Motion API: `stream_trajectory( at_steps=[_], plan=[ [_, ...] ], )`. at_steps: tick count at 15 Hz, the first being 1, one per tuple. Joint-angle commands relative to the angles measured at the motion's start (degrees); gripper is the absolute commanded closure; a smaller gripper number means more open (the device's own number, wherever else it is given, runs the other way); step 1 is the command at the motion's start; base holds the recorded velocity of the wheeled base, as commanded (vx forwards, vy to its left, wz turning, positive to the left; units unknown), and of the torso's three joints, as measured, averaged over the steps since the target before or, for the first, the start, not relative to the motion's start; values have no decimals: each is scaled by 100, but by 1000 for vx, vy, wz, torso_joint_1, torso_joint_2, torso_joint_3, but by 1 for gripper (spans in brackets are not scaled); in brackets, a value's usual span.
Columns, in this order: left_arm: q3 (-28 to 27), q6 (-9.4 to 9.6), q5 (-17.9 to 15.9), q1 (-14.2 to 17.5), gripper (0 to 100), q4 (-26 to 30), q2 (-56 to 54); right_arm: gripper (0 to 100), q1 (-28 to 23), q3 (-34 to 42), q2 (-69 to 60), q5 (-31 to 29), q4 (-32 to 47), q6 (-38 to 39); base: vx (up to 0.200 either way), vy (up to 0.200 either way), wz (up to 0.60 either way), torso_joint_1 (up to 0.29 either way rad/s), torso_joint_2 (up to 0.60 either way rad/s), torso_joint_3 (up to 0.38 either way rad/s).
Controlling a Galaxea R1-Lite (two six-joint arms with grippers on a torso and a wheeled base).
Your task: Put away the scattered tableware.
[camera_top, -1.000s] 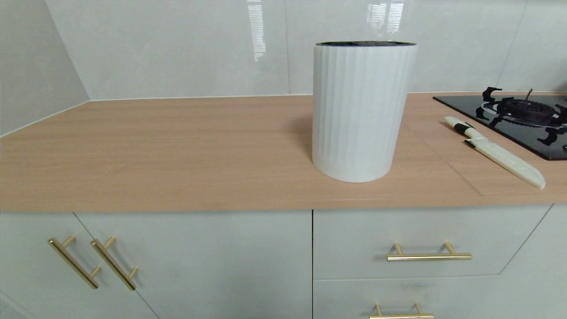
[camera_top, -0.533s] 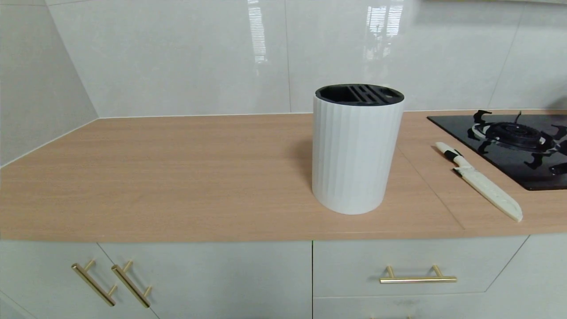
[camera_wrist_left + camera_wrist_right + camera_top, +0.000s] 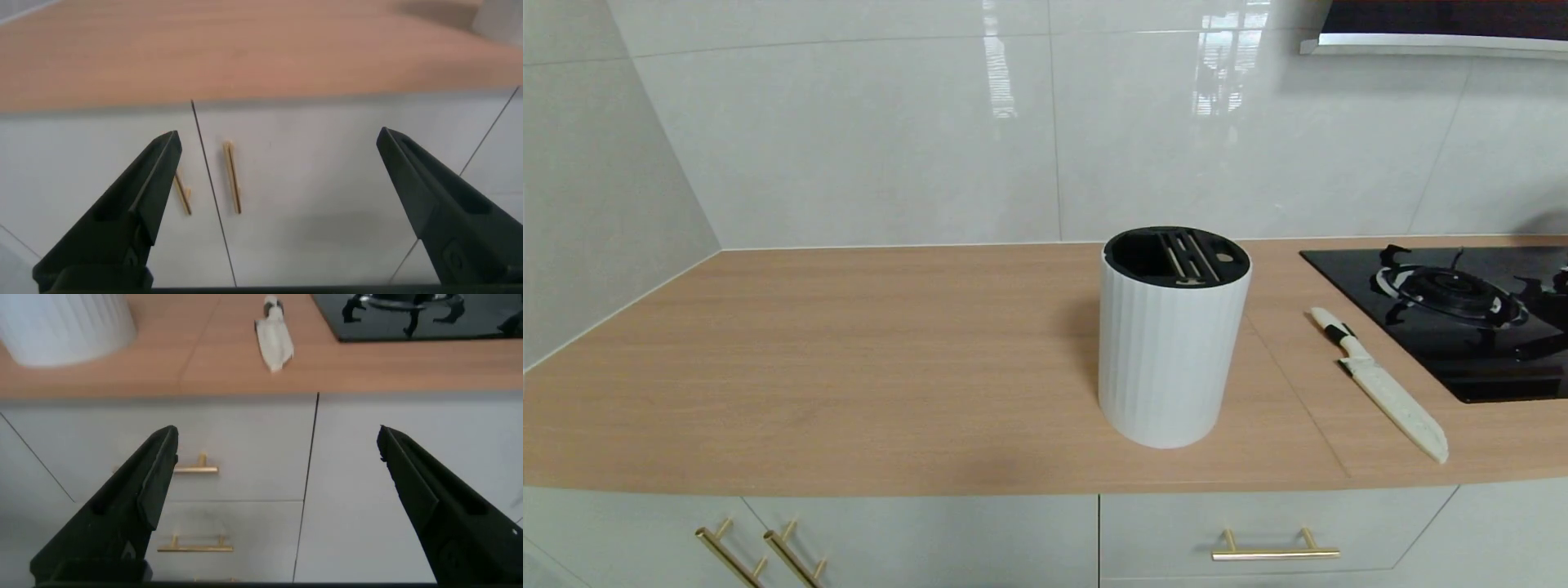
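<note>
Knife (image 3: pixel 1379 384) lies flat on the counter (image 3: pixel 849 367) between the white slotted holder (image 3: pixel 1174 347) and the hob (image 3: pixel 1486 359) — stiff, light, probably slick along the blade, best taken by its handle. Left gripper (image 3: pixel 278 212) and right gripper (image 3: pixel 274 506) hang spread wide, empty, facing the cabinet fronts (image 3: pixel 327 180). Head view gives the holder's top slots; right wrist view, the drawer pulls (image 3: pixel 198 468) below.
</note>
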Motion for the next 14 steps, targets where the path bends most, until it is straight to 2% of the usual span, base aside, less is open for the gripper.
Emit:
stream_trajectory(
  at_steps=[1,14],
  plan=[
    [0,-1,-1,1,0,-4,9,0,4,0,7,0,-1,2,0,0,0,207,-515,-295],
    [0,-1,-1,1,0,-4,9,0,4,0,7,0,-1,2,0,0,0,244,-553,-310]
  ],
)
